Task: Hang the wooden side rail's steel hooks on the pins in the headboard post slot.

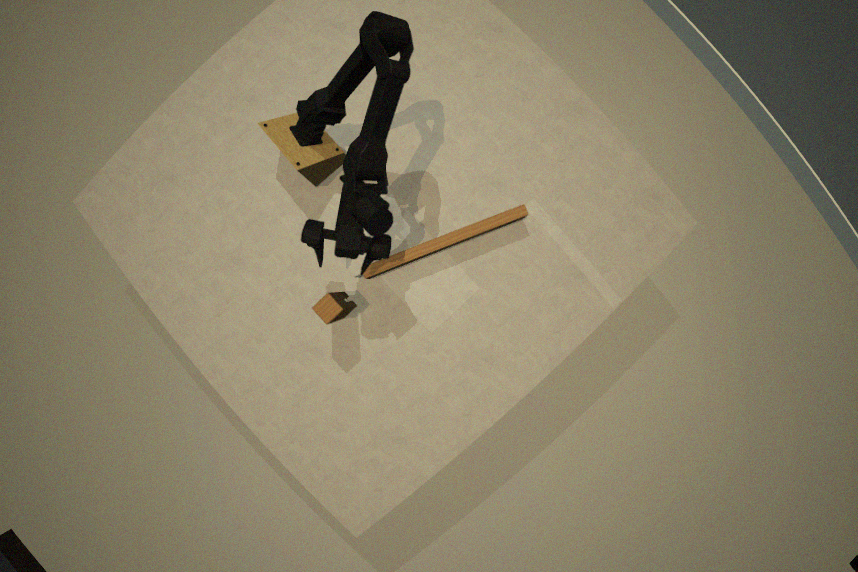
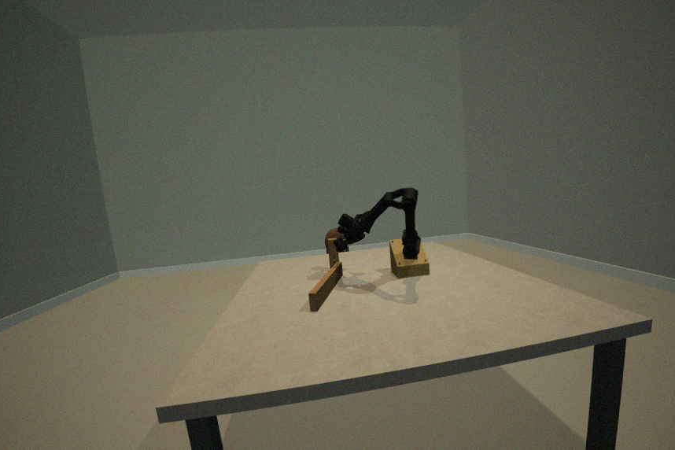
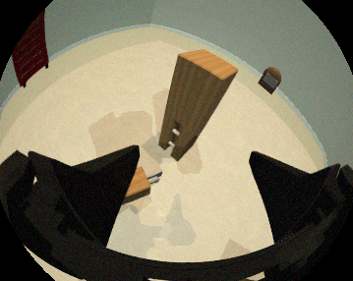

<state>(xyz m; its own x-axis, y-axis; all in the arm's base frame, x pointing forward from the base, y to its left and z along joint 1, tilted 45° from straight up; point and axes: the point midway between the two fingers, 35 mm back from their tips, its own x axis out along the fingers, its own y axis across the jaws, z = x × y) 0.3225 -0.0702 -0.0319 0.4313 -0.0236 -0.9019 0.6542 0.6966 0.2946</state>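
The wooden side rail (image 1: 453, 238) (image 2: 324, 286) (image 3: 141, 186) stands on its narrow edge on the table, with its near end close to the post. Two steel hooks (image 3: 155, 177) stick out of that end, clear of the post. The headboard post (image 1: 327, 308) (image 2: 332, 252) (image 3: 198, 93) stands upright. Two light pins (image 3: 175, 132) (image 3: 171, 143) show low in its slot. My gripper (image 1: 341, 270) (image 3: 197, 153) is wide open and empty, above the table near the rail's hook end and the post. In the wrist view its left finger hides most of the rail.
The arm stands on a yellowish wooden base block (image 1: 285, 132) (image 2: 412, 269) on the table (image 1: 349, 472) (image 2: 402, 344), back from the rail. Beyond the table, the wrist view shows a dark red slatted object (image 3: 30, 51) and a small brown rounded object (image 3: 272, 75).
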